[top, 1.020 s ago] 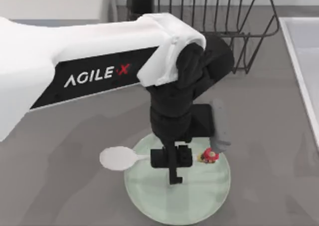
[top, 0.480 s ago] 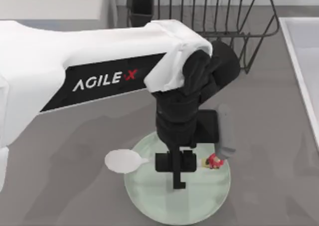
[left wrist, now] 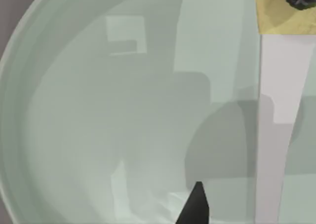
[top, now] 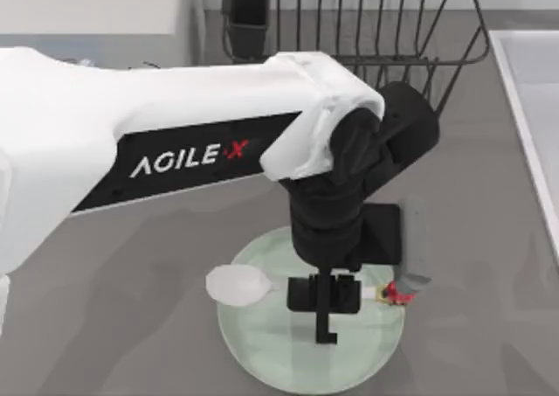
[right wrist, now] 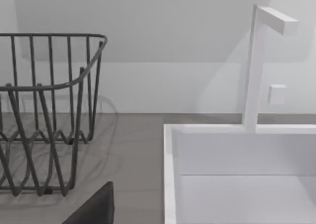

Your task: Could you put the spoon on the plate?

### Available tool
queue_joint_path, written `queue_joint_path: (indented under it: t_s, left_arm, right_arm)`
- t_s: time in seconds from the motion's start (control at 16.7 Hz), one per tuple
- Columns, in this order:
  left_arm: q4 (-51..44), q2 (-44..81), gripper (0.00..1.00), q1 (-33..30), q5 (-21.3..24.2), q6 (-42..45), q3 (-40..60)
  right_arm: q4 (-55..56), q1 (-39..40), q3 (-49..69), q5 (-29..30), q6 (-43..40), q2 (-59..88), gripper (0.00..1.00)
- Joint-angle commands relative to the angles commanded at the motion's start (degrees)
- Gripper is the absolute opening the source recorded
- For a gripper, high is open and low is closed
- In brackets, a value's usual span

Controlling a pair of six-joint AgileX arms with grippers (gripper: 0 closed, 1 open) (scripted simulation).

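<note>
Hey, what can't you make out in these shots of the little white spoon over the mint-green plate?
- Top view: the left gripper covers the thin handle's middle on the small white-bowled spoon, hiding finger contact.
- Top view: the round mint-green plate is just inside the bottom edge.
- Whether the spoon touches the plate: unclear.

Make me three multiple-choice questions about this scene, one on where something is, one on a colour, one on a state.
1. Where is the small white-bowled spoon?
A. in the black wire dish rack
B. above the round pale mint-green plate
C. in the white sink

2. What colour is the ornament at the spoon's handle end?
A. red-pink and yellow
B. blue
C. green

3. What is the left gripper doing?
A. parked by the rack
B. open over bare table
C. shut on the spoon's handle

Answers: 1 B, the spoon spans the plate. 2 A, seen at the plate's right edge. 3 C, its fingers clamp the handle.
</note>
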Motion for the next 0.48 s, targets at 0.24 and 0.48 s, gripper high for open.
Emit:
queue_joint_path:
  t_s: [0.24, 0.48]
  left_arm:
    - [2.5, -0.4, 0.0, 0.2, -1.4, -0.1, -0.1]
    - [4.1, -0.1, 0.0, 0.9, -2.7, -0.7, 0.4]
  right_arm:
    - [0.0, 0.0, 0.0, 0.0, 0.0, 0.0, 1.0]
    - [0.0, 0.0, 0.0, 0.0, 0.0, 0.0, 1.0]
